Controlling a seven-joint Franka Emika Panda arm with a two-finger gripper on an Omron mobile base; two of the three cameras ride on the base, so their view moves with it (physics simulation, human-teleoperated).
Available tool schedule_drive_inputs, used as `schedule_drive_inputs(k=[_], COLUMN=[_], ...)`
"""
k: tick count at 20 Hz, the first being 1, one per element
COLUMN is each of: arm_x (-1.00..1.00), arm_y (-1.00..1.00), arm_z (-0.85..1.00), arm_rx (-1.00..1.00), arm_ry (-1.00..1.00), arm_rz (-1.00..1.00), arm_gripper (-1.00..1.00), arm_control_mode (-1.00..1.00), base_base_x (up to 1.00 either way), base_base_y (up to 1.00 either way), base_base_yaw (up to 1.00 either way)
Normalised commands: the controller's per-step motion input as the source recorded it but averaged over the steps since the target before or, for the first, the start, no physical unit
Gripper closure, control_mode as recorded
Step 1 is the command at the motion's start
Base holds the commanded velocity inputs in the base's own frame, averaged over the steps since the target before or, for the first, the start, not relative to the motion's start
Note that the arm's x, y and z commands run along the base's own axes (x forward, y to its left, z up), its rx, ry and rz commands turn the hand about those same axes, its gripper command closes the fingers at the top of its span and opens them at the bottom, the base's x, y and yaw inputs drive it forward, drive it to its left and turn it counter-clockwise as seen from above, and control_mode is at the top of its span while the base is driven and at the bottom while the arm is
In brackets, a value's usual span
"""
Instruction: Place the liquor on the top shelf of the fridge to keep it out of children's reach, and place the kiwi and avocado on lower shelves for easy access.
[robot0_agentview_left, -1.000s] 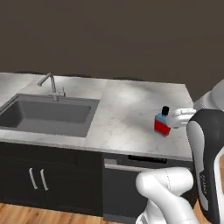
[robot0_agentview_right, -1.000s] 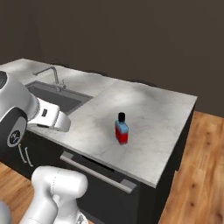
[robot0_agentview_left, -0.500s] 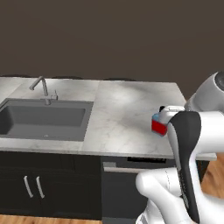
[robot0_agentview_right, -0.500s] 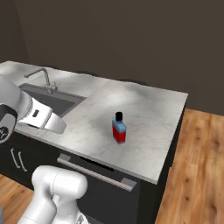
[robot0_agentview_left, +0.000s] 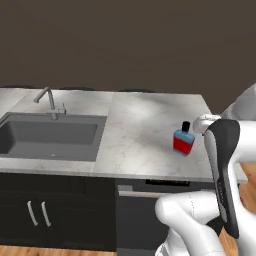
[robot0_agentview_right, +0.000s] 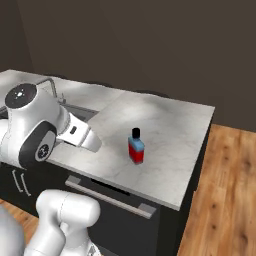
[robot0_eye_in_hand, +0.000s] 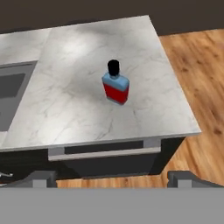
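My arm (robot0_agentview_right: 35, 125) is glossy white with rounded shells, a dark band along one link and a round dark-ringed joint cap at eleven o'clock.

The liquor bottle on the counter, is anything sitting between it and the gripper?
Nothing visible does. The liquor bottle stands upright and alone on the marble counter, and the open gripper looks down at it from off the counter's front edge.

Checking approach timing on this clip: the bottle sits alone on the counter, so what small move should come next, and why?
Probably bring the open gripper forward and down toward the liquor. It stands upright and untouched on the marble counter, well ahead of the fingertips.
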Motion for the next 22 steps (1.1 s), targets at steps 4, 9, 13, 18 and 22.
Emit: schedule_drive_inputs(k=[4,9,13,18,22], arm_x=[0.36,0.24,0.09,0.00,0.04], arm_y=[-0.66,-0.49,-0.39,-0.33,-0.40], arm_z=[-0.25,-0.48,-0.59,-0.47,-0.19], arm_rx=[0.10,0.10,0.07,0.03,0.00], arm_ry=[-0.05,-0.19,-0.24,-0.26,-0.27], arm_rz=[0.12,0.31,0.42,0.42,0.34], arm_gripper=[-1.00,-1.00,-1.00,-1.00,-1.00], arm_control_mode=[-1.00,-1.00,-1.00,-1.00,-1.00], base_base_x=[0.00,0.00,0.00,0.00,0.00], base_base_y=[0.00,0.00,0.00,0.00,0.00], base_base_yaw=[0.00,0.00,0.00,0.00,0.00])
